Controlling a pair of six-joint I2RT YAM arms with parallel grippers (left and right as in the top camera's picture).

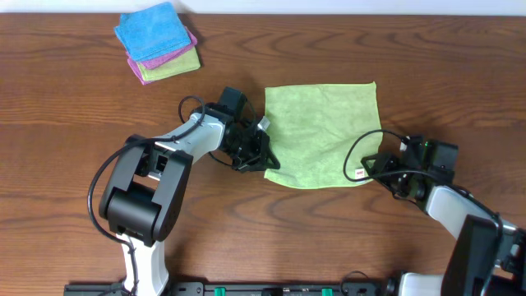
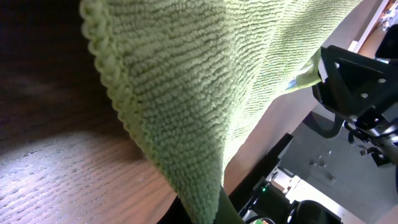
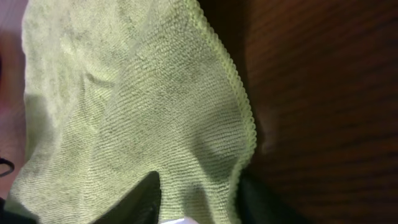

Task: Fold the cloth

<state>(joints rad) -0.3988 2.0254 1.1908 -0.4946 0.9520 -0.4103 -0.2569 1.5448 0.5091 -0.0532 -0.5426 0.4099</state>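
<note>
The lime-green cloth lies on the wooden table, its near edge lifted at the near-left corner. My left gripper is shut on the cloth's near-left corner; in the left wrist view the cloth hangs up from the jaws above the wood. My right gripper is closing on the near-right corner, by a small white tag. In the right wrist view the cloth fills the left of the frame and its corner lies between the dark fingers.
A stack of folded cloths, blue on pink-purple on green, sits at the back left. The table's far edge runs along the top. Bare wood surrounds the cloth.
</note>
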